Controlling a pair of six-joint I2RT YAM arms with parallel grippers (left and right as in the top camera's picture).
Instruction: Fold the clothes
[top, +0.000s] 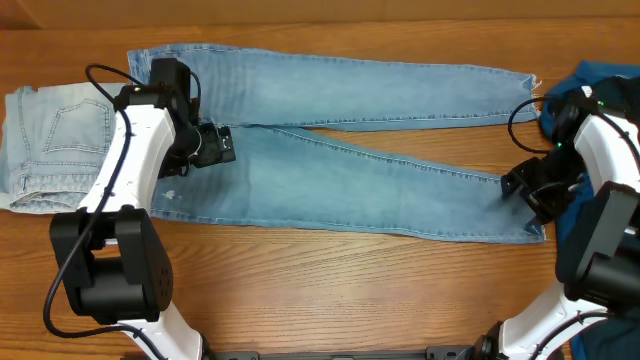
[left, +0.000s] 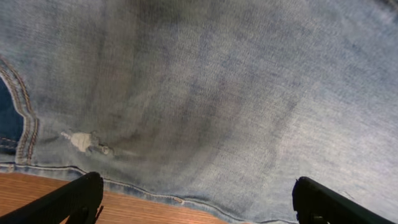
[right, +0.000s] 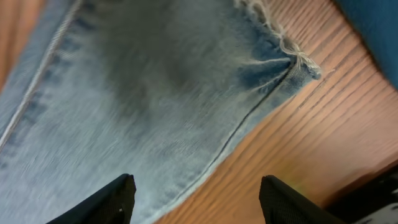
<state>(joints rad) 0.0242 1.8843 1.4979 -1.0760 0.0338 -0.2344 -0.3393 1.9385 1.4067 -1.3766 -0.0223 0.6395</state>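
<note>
A pair of light blue jeans (top: 340, 180) lies flat across the table, waist at the left, both legs running right. My left gripper (top: 222, 145) is open above the seat near the waist; its wrist view shows denim (left: 205, 93) with a small frayed rip (left: 84, 142) and the jeans' edge over the wood. My right gripper (top: 522, 190) is open over the hem of the near leg (right: 124, 93), whose frayed corner (right: 298, 62) shows in the right wrist view. Neither gripper holds anything.
A folded pair of light jeans (top: 55, 145) lies at the far left edge. A dark blue garment (top: 600, 95) is piled at the far right, partly under the right arm. Bare wood table (top: 340, 290) runs along the front.
</note>
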